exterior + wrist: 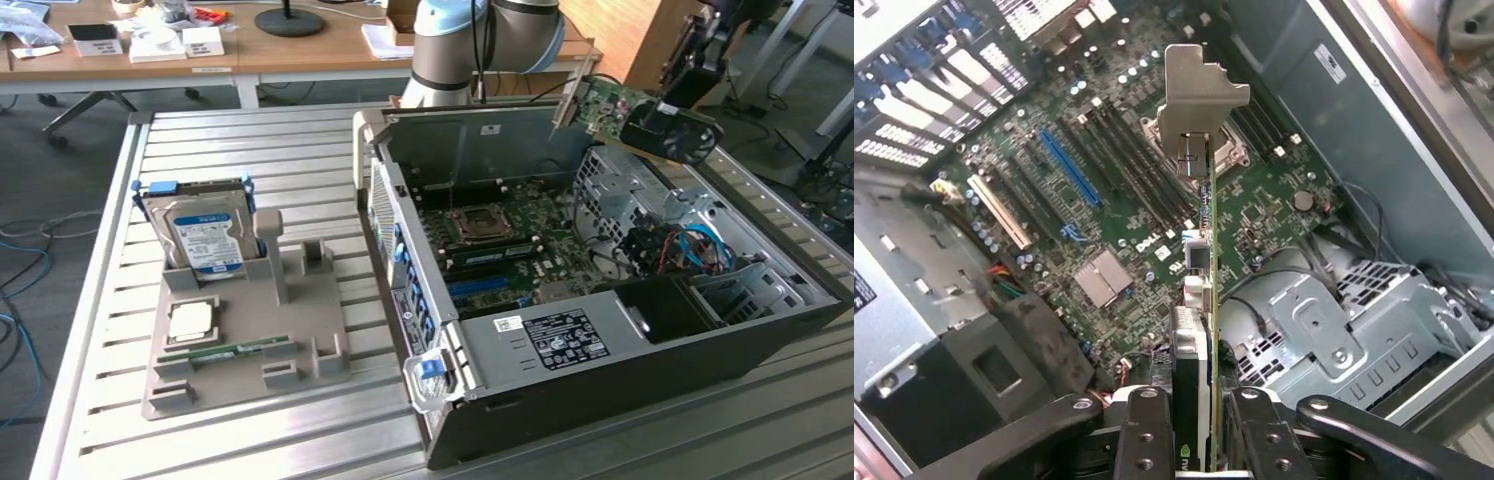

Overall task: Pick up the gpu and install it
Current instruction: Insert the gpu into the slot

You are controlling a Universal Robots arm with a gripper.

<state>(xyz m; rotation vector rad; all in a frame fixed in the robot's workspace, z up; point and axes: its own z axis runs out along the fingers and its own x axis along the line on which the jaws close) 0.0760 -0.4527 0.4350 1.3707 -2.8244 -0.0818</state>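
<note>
The gpu hangs tilted in the air above the far right corner of the open computer case. It is a green board with a black cooler and a silver bracket at one end. My gripper is shut on the cooler end. In the wrist view the gpu is edge-on, clamped between my two black fingers, with its bracket pointing away over the motherboard. A blue slot and a white slot lie bare below, off to one side of the card.
A grey fixture tray at the exterior view's left holds a hard drive upright, a memory stick and a square chip. The arm's base stands behind the case. Drive cages and cables crowd the case's right side.
</note>
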